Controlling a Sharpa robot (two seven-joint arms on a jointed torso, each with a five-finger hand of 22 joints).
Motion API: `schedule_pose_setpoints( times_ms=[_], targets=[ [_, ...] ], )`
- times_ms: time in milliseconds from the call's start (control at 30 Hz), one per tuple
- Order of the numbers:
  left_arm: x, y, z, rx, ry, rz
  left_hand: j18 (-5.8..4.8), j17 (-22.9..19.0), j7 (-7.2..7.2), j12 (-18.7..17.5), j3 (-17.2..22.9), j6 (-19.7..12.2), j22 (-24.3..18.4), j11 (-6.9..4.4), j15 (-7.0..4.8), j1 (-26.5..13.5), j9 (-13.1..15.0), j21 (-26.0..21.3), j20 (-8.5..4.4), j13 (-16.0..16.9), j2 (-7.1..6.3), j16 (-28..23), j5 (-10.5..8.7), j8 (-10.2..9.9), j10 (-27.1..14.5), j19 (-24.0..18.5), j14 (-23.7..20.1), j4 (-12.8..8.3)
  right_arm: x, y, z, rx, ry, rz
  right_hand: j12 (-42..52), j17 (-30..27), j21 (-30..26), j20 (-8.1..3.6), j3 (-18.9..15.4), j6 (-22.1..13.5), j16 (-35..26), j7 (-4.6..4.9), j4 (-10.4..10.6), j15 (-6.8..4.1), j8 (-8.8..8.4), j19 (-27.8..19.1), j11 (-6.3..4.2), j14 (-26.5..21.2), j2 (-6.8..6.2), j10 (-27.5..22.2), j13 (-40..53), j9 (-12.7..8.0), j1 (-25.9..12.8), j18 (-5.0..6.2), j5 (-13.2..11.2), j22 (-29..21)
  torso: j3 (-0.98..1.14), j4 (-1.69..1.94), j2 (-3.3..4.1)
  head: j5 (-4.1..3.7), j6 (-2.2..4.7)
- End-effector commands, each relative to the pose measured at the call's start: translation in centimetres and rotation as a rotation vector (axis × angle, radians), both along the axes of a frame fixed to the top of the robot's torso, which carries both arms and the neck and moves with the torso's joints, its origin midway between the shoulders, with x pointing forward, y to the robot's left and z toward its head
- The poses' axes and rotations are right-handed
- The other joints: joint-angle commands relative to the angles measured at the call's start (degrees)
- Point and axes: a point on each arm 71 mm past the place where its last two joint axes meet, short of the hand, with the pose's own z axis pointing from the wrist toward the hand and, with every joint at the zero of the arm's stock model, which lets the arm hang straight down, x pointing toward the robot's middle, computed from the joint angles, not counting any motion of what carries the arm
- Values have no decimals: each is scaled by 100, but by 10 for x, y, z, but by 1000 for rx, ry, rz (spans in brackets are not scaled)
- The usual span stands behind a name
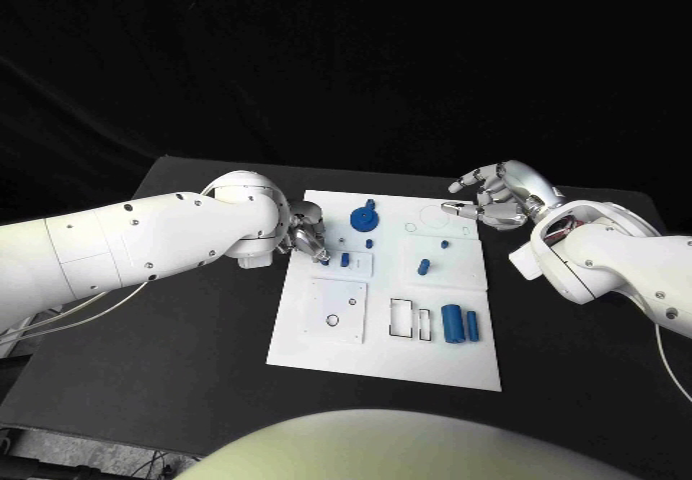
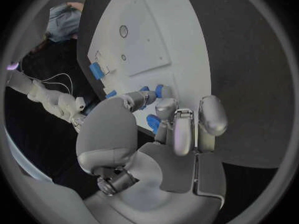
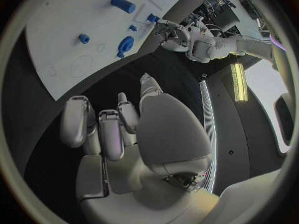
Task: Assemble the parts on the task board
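Surface: black table (image 1: 173, 360) under a dark background; my white task board (image 1: 387, 320) lies at the middle of the frame.
Left arm: my white arm enters from the left edge of the head view and ends at the board's upper left edge.
Left hand: my left hand (image 1: 306, 240) hovers over the board's left rim, fingers curled down toward a small blue part (image 1: 345, 259); in the wrist view the fingertips (image 2: 163, 107) sit right by blue pieces, but I cannot tell whether anything is pinched.
Board, left half: a raised white square plate (image 1: 332, 305) with small round holes, lower left of the board.
Board, upper middle: a blue gear-like part (image 1: 364, 216) near the top edge, with a small blue peg (image 1: 369, 241) just below it.
Board, centre: a blue cylinder (image 1: 423, 266) lying alone.
Board, lower right: two blue cylinders (image 1: 460, 323) side by side, next to white rectangular frames (image 1: 411, 319).
Right hand: my right hand (image 1: 498, 200) hovers off the board's upper right corner, fingers apart and lightly bent, holding nothing; the wrist view shows its palm (image 3: 168, 129) over bare table.
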Motion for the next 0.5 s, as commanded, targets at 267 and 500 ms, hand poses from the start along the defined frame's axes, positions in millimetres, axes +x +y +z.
schedule_pose_setpoints(
  times_ms=[267,500],
  targets=[
    [0,-1,-2,-14,17,3,-114,962,-56,-9,347,68,3,-20,-34,-123,-14,8,-17,10,-3,17,-34,-45,45,43,455,-397,0,0,0,-6,-5,8,-8,122,-18,-13,-32,-41,-36,12,-11,-41,12,1,-4,293,4,-39,-6,-5,-44,48,36,95,3,-4,-2,4,0],
    [0,-1,-3,-14,24,2,-114,966,-70,-9,208,103,-3,-29,-39,-217,-32,-2,-23,37,-12,18,-49,-68,55,44,456,-264,-1,0,0,-7,-5,8,-8,122,-18,-13,-32,-41,-36,12,-11,-41,12,1,-4,293,4,-39,-6,-5,-44,48,36,95,1,-5,4,-4,0]
  ],
)
